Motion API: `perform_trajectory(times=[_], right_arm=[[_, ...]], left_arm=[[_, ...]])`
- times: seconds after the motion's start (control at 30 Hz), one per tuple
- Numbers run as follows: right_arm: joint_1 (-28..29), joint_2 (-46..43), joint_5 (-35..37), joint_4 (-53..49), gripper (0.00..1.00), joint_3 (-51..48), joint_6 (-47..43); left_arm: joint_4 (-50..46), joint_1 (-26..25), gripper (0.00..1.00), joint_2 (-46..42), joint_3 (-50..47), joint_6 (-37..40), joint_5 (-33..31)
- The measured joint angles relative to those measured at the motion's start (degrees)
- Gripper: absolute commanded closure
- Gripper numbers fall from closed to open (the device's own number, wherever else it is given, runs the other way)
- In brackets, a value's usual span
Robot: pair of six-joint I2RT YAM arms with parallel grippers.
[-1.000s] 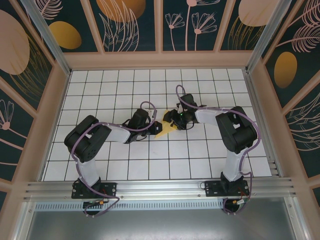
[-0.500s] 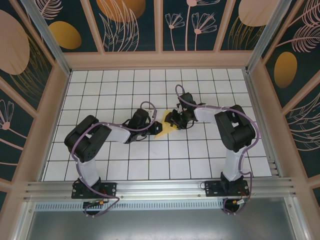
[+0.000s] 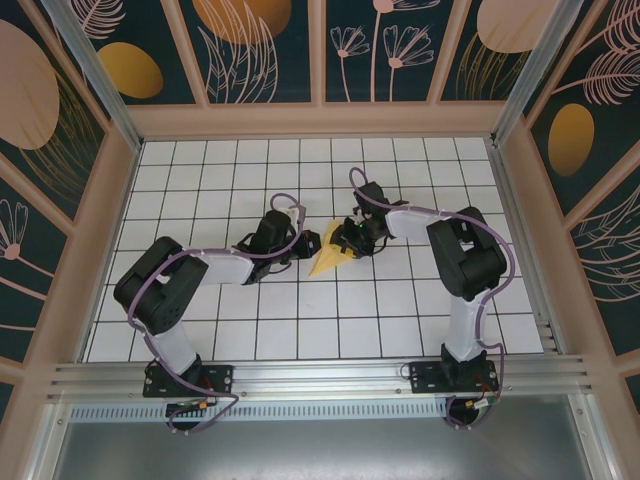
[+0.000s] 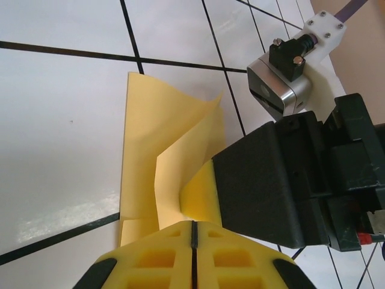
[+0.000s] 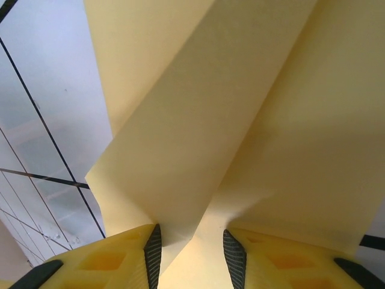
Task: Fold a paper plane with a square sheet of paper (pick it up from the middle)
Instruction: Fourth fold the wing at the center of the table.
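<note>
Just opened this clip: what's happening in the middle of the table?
Two robot arms are working a partly folded yellow sheet together over the tiled table. The left claw is shut, empty and raised just clear of the sheet. The right claw faces it from the other side, its fingers parted with a fold of the paper running between them. The sheet is creased into a rough wedge, not yet a finished plane.
</note>
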Motion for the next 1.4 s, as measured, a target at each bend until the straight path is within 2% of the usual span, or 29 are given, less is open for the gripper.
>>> perform_trajectory(times=[0.6,1.4], right_arm=[[0.0,1.5,-0.4,-3.3,0.52,2.9,0.9],[0.0,1.6,-0.2,-3.4,0.56,2.9,1.5]], left_arm=[[1.5,0.0,0.89,6.0,2.1,-1.3,8.3],[-2.0,0.0,0.91,9.9,5.2,-0.9,6.7]])
